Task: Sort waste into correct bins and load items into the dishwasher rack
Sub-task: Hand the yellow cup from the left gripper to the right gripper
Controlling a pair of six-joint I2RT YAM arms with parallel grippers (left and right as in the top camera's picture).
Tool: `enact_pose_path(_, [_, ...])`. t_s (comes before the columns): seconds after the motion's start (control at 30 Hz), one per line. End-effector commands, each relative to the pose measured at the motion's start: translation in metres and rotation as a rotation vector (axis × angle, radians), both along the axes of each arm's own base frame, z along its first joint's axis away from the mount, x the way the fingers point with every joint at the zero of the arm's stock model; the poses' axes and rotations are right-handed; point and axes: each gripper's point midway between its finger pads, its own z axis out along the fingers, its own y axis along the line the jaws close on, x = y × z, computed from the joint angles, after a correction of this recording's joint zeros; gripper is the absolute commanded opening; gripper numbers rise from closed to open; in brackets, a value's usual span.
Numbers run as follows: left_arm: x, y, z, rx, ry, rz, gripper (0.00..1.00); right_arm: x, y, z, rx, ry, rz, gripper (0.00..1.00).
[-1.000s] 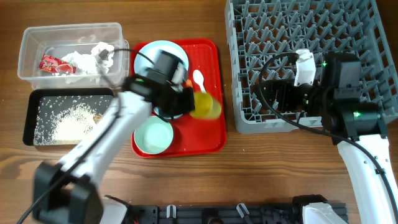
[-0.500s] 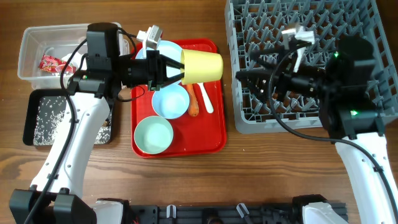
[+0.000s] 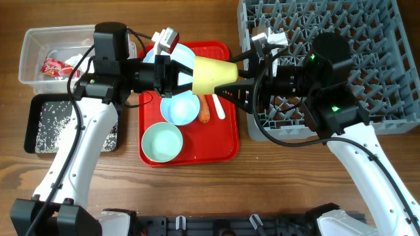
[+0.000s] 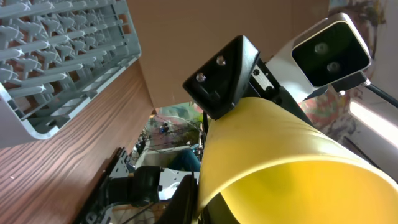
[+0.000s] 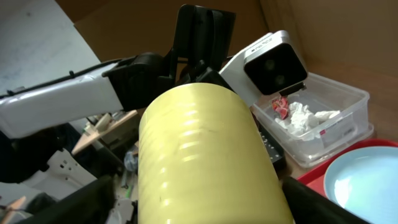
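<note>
The yellow cup [image 3: 211, 75] hangs on its side above the red tray [image 3: 226, 141]. My left gripper [image 3: 184, 74] is shut on its rim, one finger inside; the cup fills the lower right of the left wrist view [image 4: 280, 155]. My right gripper [image 3: 230, 84] is open, its fingers standing either side of the cup's base end, with the cup between them in the right wrist view [image 5: 205, 162]. The pale blue bowl [image 3: 180, 108], mint bowl [image 3: 162, 142], carrot [image 3: 205, 111] and white spoon [image 3: 217, 108] lie on the tray. The pale blue plate [image 3: 174, 56] is partly hidden.
The grey rack [image 3: 367, 39] stands at the right. The clear tub [image 3: 36, 46] at far left holds the red wrapper [image 3: 52, 65] and tissue [image 5: 305, 115]. The black tray [image 3: 39, 124] below it holds rice [image 3: 52, 128].
My right arm has swung left from over the rack, and its open fingers now straddle the cup's base. My left gripper still holds the cup in nearly the same place.
</note>
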Motion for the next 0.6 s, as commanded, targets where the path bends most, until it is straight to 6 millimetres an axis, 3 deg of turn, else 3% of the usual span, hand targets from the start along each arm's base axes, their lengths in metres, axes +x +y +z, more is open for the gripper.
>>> enact_pose_path(0.0, [-0.006, 0.000, 0.010, -0.022, -0.026, -0.028, 0.04, -0.007, 0.003, 0.005, 0.012, 0.006, 0.046, 0.79])
enact_pose_path(0.2, [-0.006, 0.000, 0.010, -0.022, -0.019, -0.028, 0.04, -0.003, 0.004, -0.005, -0.003, 0.040, 0.050, 0.77])
enact_pose_path(0.33, [-0.006, 0.000, 0.010, -0.022, -0.019, -0.028, 0.04, -0.003, 0.005, -0.012, -0.012, 0.048, 0.063, 0.59])
enact_pose_path(0.47, [-0.006, 0.000, 0.010, -0.022, -0.019, -0.027, 0.04, -0.002, 0.006, -0.010, -0.007, 0.032, 0.063, 0.51])
enact_pose_path(0.5, [-0.006, 0.000, 0.010, -0.022, -0.020, -0.027, 0.07, -0.002, 0.006, -0.009, -0.006, 0.029, 0.063, 0.49])
enact_pose_path(0.53, [-0.006, 0.000, 0.010, -0.022, -0.019, -0.027, 0.20, -0.002, 0.006, -0.009, -0.006, 0.026, 0.063, 0.49])
enact_pose_path(0.57, [-0.006, 0.000, 0.010, -0.022, -0.020, -0.027, 0.26, -0.002, 0.006, -0.009, -0.005, 0.026, 0.063, 0.48])
